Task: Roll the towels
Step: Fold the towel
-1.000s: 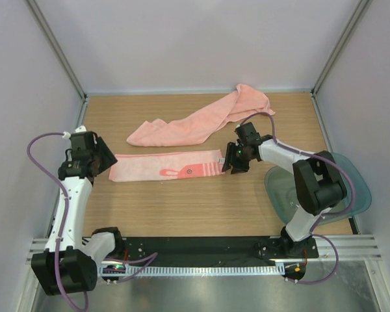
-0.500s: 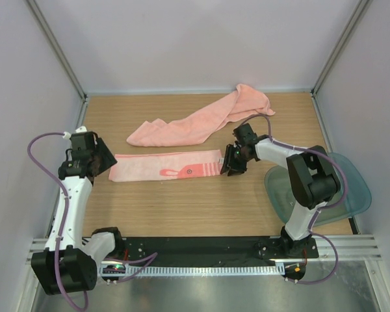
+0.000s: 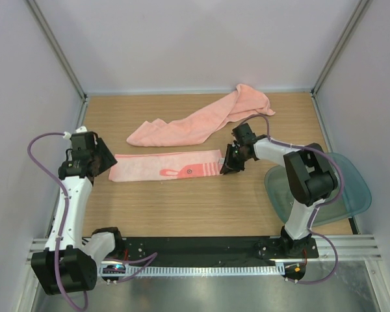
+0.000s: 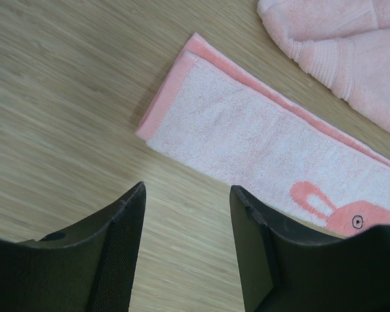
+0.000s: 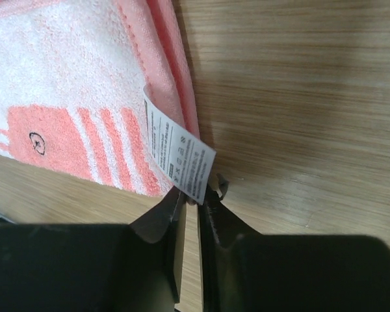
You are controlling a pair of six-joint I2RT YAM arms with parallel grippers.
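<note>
- We judge this to be the start of the first roll. The right gripper (image 5: 190,195) is taking hold of one end of the striped towel (image 5: 71,78), which lies flat and unrolled, stretching away from its fingertips toward the left gripper (image 4: 188,192).
- The right jaws stand almost together with only a slit between them. In that slit sits the lower edge of the white care label (image 5: 179,156).
- The towel's pink edge lies just beyond the fingertips, and we cannot tell whether any cloth is caught along with the label.
- The left gripper hangs about half open and holds nothing. The towel's other end lies just ahead of its fingertips, not touching them, with bare table (image 4: 65,97) between.
- The long plain towel (image 3: 195,123) lies crumpled beyond both grippers, apart from them and unrolled.
- In our judgement, a pinch on the label alone would lift a tag and not the cloth. The next move calls for a bite on the towel's edge itself.
- After that, we would turn that end over onto the cloth and roll it toward the left gripper, which could pin the far end flat.
- Both towels are yet to be rolled, so we take the task as barely begun.
</note>
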